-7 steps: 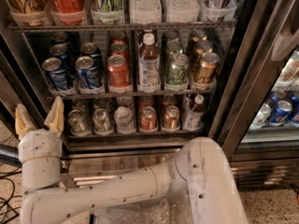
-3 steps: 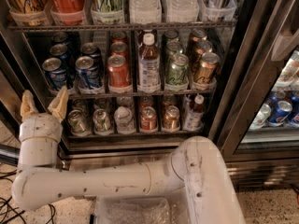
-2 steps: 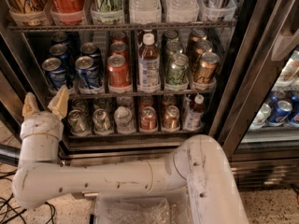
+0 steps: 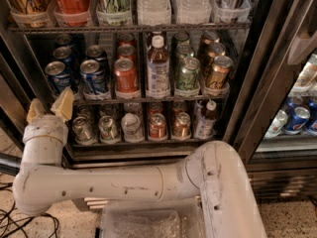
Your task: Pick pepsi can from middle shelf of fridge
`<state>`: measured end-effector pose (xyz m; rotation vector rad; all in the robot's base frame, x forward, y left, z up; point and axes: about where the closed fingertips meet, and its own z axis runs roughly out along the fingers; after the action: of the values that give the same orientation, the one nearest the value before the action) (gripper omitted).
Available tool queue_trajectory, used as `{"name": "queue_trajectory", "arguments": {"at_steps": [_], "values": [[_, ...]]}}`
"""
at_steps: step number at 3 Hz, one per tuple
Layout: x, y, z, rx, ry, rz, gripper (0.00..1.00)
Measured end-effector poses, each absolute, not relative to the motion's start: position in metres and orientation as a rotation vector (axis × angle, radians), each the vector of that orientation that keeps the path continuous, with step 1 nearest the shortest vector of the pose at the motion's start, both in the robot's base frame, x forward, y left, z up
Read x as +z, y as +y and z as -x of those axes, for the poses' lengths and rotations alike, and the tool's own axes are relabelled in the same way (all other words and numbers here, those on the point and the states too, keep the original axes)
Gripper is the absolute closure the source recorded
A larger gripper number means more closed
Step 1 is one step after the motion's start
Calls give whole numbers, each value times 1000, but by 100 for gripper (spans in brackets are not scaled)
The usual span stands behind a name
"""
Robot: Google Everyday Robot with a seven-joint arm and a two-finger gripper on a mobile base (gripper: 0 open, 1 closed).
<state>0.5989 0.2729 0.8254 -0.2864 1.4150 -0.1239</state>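
The fridge (image 4: 257,83) stands open in front of me. Its middle shelf (image 4: 148,100) holds lanes of cans. Two blue pepsi cans stand at the front left, one (image 4: 92,77) second from the left and one (image 4: 57,76) at the far left, with more blue cans behind them. My gripper (image 4: 49,107) points level toward the fridge at the lower left, just below and in front of the shelf's left end, under the far-left pepsi can. Its two tan fingers (image 4: 64,103) stand apart and hold nothing.
On the middle shelf, to the right of the pepsi cans, stand a red can (image 4: 126,76), a bottle (image 4: 158,68), a green can (image 4: 188,73) and a gold can (image 4: 218,73). The lower shelf (image 4: 148,142) holds several cans. A neighbouring cooler (image 4: 297,118) is at the right. Cables (image 4: 20,222) lie on the floor at left.
The gripper has shifted slightly right toward the middle shelf's left end, then stayed nearly still. The cans have not moved.
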Motion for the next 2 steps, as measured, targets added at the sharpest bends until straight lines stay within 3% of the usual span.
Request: {"name": "queue_trajectory", "arguments": {"at_steps": [2], "values": [[828, 265, -614, -136, 1372, 171, 29]]}}
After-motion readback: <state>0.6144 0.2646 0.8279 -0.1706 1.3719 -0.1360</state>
